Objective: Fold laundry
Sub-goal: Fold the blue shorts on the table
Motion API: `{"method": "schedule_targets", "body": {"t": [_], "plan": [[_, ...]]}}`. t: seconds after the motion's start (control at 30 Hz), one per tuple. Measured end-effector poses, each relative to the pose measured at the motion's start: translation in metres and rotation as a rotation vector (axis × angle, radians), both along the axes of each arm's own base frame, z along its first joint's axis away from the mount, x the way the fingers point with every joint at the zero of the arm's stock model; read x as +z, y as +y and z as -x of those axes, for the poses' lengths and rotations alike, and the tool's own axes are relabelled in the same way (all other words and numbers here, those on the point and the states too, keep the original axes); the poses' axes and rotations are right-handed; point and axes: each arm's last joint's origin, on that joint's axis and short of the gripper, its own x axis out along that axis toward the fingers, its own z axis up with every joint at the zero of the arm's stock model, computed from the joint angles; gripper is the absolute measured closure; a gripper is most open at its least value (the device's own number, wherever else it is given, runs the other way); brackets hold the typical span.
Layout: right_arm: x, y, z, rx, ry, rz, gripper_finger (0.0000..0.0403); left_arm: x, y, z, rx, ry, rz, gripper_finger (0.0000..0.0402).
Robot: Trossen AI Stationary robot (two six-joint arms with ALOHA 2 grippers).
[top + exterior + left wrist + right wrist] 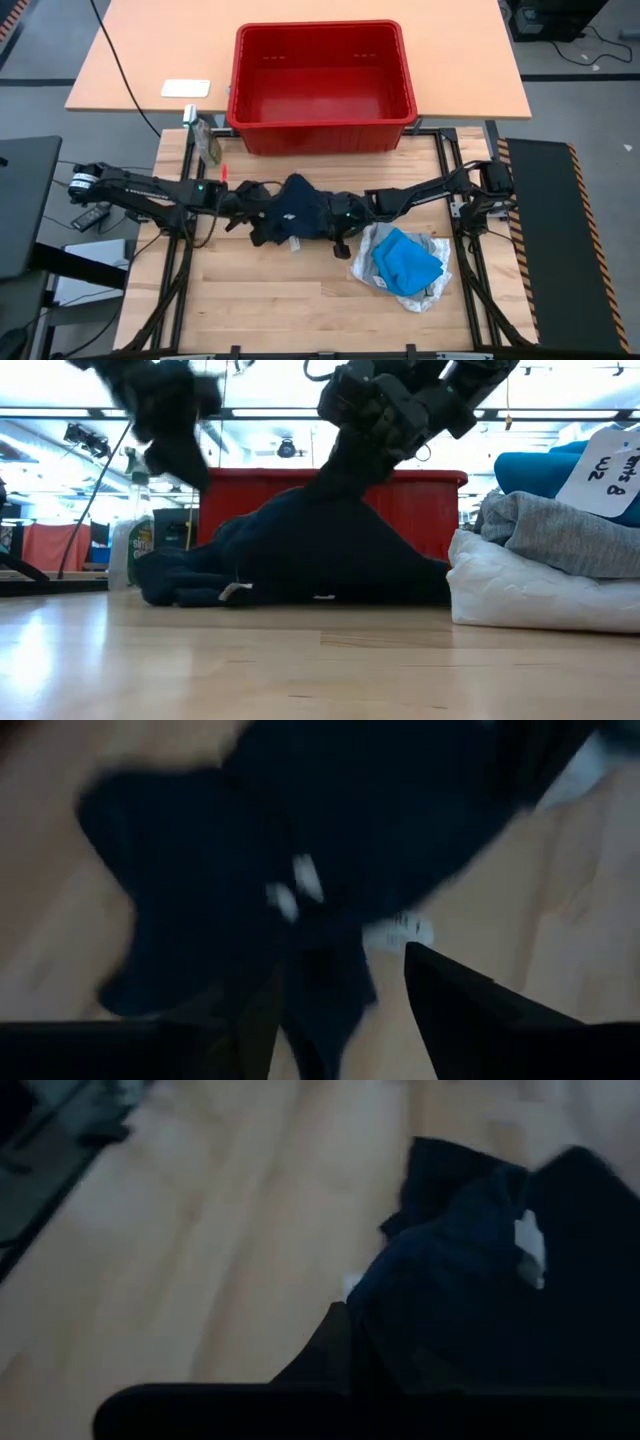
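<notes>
The dark navy garment [290,212] lies bunched at the table's middle between my two grippers. In the low view it rises like a tent [300,540] to my right gripper [345,470], which is shut on it near its middle. My left gripper [243,205] hangs open above the garment's left part [200,850], its fingers [470,1010] apart and clear of the cloth in the low view [185,460]. The bright blue garment [405,258] tops a stack on the grey one [560,530] and the white one [530,595], to the right. My right gripper holds the navy garment by a raised bunch of cloth [335,495] near its middle, coming from above and from the table's right. The bunch is pulled up into a peak while the garment's lower edges [200,595] rest on the table. The wrist view hides the fingertips behind cloth [440,1300].
A red plastic basket [320,125] stands at the far edge, behind the garment. A spray bottle [208,140] sits at the far left corner. The folded stack with its paper tag [610,470] fills the near right. Bare wood [260,300] lies toward the near edge.
</notes>
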Motion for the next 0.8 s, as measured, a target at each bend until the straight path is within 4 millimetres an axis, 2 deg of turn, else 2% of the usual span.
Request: {"method": "schedule_targets", "body": {"t": [0.13,0.2,0.33,0.43,0.57,0.8], "plan": [[-0.003,-0.003,-0.001,0.101,-0.014,-0.002,0.0395,0.034,-0.002,-0.012,-0.042,-0.144,-0.057,0.0192],[-0.002,-0.003,-0.002,0.119,-0.034,0.013,0.0395,0.042,-0.006,-0.022,-0.08,-0.241,-0.083,0.0191],[0.0,0.001,-0.003,0.171,-0.076,0.039,0.0395,0.03,-0.021,-0.043,-0.144,-0.273,-0.086,0.019],[0.002,0.008,-0.004,0.206,-0.133,0.14,0.0395,0.014,-0.026,-0.055,-0.105,-0.237,-0.026,0.0182],[0.005,0.014,-0.006,0.231,-0.198,0.282,0.0394,-0.009,-0.025,-0.066,-0.032,-0.146,0.052,0.0161],[0.007,0.012,-0.008,0.198,-0.219,0.396,0.0393,-0.017,-0.011,-0.075,-0.126,-0.113,0.337,0.0133]]}}
